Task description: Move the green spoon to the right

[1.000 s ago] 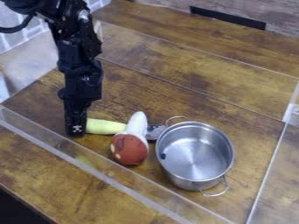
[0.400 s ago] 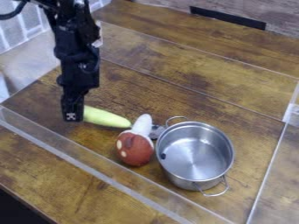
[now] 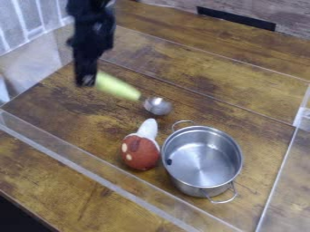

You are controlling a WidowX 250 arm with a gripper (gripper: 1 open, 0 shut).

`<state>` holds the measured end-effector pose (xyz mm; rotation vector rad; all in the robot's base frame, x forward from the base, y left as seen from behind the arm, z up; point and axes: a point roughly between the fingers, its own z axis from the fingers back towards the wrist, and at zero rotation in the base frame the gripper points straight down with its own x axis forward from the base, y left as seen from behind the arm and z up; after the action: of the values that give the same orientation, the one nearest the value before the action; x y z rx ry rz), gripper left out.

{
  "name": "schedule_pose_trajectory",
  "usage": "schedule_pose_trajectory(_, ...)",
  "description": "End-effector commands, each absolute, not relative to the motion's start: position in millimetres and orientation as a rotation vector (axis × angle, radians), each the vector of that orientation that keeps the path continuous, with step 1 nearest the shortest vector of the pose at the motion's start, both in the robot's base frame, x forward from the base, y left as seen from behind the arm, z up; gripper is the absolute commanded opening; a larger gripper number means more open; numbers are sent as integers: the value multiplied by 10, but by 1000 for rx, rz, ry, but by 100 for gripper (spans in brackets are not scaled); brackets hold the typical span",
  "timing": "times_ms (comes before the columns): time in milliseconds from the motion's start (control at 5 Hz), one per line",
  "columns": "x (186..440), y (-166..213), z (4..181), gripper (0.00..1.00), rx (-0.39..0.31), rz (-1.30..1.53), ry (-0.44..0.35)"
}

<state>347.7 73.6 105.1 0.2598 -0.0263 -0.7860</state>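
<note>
With its handle end clamped, the yellow-green plastic spoon with silver metal bowl (image 3: 125, 91) hangs tilted from the black hand (image 3: 87, 80), clearing the brown wooden tabletop (image 3: 206, 77) for carrying right.

no readable text, labels or numbers anywhere, view perhaps too blurred to tell

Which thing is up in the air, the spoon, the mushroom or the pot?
The green spoon. The claw has pinched its handle end, and it hangs tilted above the wood. The mushroom and the pot both sit on the table.
</note>
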Motion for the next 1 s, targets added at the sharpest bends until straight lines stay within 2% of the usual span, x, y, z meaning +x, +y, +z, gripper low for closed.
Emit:
schedule_pose_trajectory(0, 3828, 431, 1374, 0, 321, -666, -73)
schedule_pose_trajectory(200, 4113, 97, 1454, 0, 334, -600, -93)
schedule_pose_trajectory(400, 4223, -120, 1441, 0, 331, -642, -131)
schedule_pose_trajectory(800, 4374, -206, 1342, 0, 327, -671, -145)
